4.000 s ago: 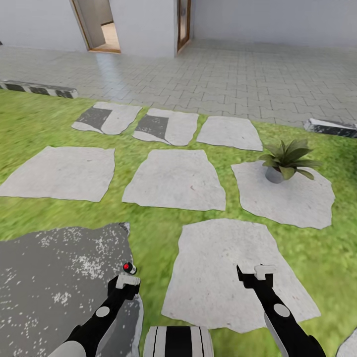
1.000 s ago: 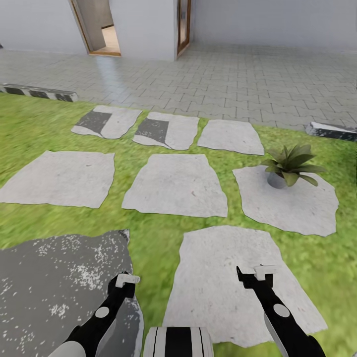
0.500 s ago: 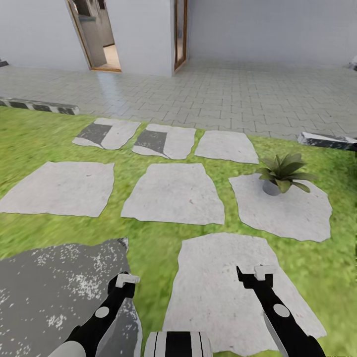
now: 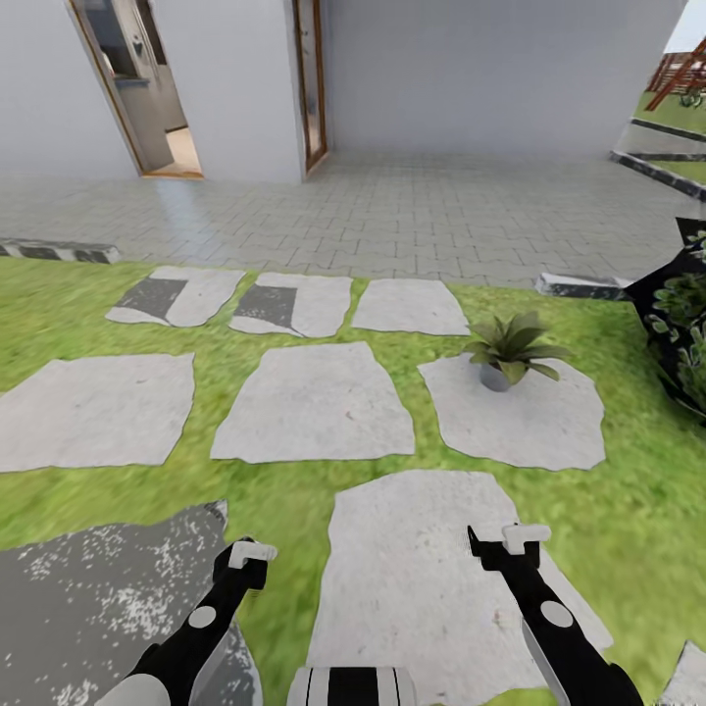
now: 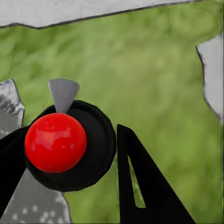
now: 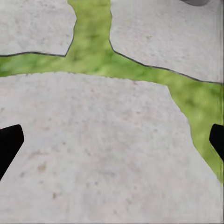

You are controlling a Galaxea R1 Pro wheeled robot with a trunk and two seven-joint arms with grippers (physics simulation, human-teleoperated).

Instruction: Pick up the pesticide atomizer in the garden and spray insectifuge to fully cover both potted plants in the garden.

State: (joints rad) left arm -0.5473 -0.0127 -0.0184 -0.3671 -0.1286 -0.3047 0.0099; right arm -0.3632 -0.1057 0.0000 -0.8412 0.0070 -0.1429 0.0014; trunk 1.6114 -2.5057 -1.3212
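No text, label, brand, number or sign can be read in any of the views. The stepping stones (image 4: 314, 402), the paved area and the wall are plain and unmarked, and nothing is printed on the pot of the potted plant (image 4: 512, 350).

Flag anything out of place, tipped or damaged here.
Nothing is tipped or spilled: the potted plant stands upright on its stepping stone. Two far stones carry dark patches, likely a render quirk. The left gripper seems to hold a dark round object with a red ball; I cannot tell what it is.
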